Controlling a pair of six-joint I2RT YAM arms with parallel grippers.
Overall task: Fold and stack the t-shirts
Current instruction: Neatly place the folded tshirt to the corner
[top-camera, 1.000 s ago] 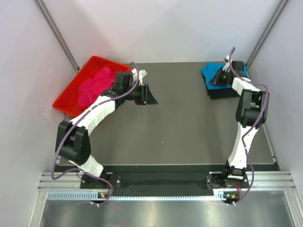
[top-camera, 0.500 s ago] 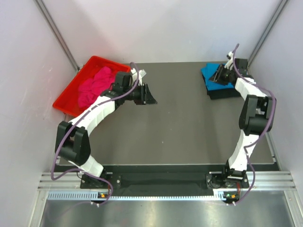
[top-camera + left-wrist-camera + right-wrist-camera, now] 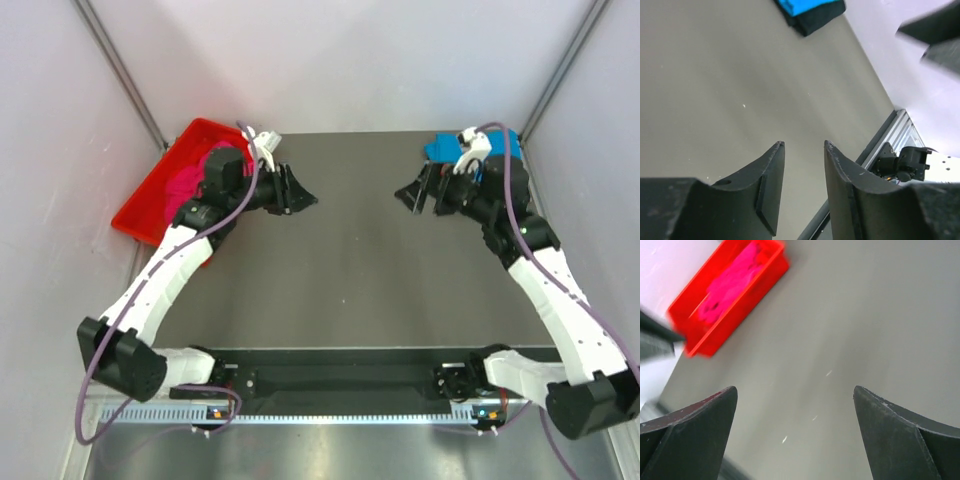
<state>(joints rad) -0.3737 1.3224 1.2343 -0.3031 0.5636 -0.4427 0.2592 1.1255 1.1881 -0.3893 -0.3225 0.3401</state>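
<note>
Cloth this soft likely weighs little, sags and bunches, so the crumpled pink t-shirt (image 3: 178, 185), heaped inside the red tray (image 3: 137, 212), seems best pinched at a thick fold. The turquoise t-shirt (image 3: 800, 5) lies folded on the black t-shirt (image 3: 821, 15), well apart from the tray. The left gripper (image 3: 803, 145), just beside the tray, stands parted and empty; the right gripper (image 3: 795, 390), farther off, gapes wide, empty.

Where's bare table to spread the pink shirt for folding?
Bare: table centre, between left claw and right claw and down to the arm bases. Crowded: far-left corner, red tray holding pink shirt; far-right corner, turquoise shirt beside the right arm.
</note>
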